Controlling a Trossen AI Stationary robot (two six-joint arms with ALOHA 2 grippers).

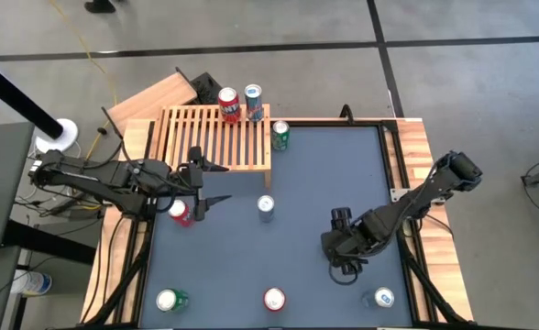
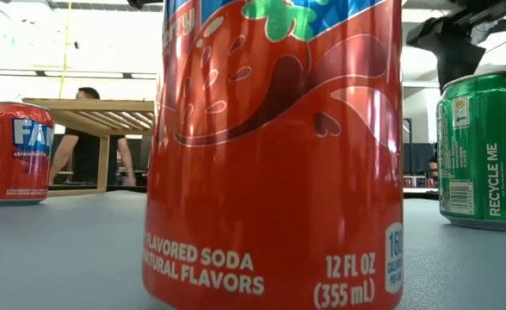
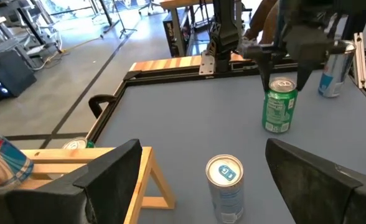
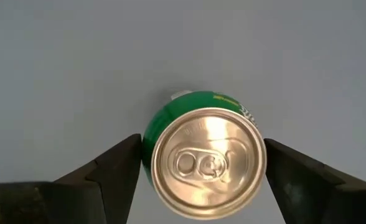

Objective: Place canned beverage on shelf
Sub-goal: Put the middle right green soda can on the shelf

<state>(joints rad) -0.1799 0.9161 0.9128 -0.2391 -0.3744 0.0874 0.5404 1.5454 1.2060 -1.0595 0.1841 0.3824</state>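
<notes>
The slatted wooden shelf point(image 1: 205, 137) stands at the far left with a red can point(image 1: 229, 105) and a blue can point(image 1: 253, 101) upright on its far right end. A green can point(image 4: 201, 155) stands upright on the grey table. My right gripper point(image 4: 201, 163) is open above it, pointing down, one finger on each side of the can's top and clear of it. The high view hides this can under the gripper point(image 1: 343, 258). My left gripper point(image 1: 203, 181) waits open by the shelf's near side, facing a silver-blue can point(image 3: 225, 185).
Another green can point(image 1: 280, 135) stands on the table beside the shelf's right end. A red can point(image 1: 180, 212) stands by the left gripper. Green point(image 1: 170, 300), red point(image 1: 274, 299) and blue point(image 1: 382, 298) cans line the near edge. A raised black metal border point(image 1: 416, 174) frames the table.
</notes>
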